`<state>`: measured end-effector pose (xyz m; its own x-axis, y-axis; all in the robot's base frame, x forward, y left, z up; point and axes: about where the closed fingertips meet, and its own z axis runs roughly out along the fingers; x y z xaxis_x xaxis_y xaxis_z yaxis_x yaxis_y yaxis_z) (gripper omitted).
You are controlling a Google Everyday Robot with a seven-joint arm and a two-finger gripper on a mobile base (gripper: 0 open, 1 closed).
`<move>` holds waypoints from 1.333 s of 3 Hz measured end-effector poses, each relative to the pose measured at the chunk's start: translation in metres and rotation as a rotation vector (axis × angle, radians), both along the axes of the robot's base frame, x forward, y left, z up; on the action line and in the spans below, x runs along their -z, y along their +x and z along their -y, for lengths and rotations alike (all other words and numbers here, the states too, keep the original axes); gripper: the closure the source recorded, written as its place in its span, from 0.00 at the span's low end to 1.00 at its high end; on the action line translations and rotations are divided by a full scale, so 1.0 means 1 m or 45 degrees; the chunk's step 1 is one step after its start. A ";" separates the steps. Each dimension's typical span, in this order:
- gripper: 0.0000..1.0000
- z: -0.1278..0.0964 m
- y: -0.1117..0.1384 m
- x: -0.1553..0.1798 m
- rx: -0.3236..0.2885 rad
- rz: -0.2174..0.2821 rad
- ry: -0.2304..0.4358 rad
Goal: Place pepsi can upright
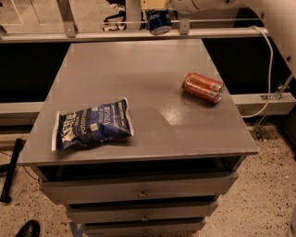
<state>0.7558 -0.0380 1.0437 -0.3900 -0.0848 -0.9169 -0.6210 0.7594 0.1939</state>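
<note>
The pepsi can [158, 21], dark blue with a silver bottom end, hangs roughly upright in the air above the far edge of the grey table [138, 74]. My gripper [155, 8] is at the top edge of the view, shut on the can's upper part; most of the gripper is cut off. My white arm [203, 4] runs off to the upper right.
An orange-red can [202, 87] lies on its side at the table's right. A blue chip bag [92, 125] lies flat at the front left. A metal rail [92, 35] runs behind the table. Drawers [138, 190] sit below. A cable [268, 69] hangs at the right.
</note>
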 end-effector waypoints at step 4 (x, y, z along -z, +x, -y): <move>1.00 -0.041 -0.068 0.045 -0.075 0.265 0.082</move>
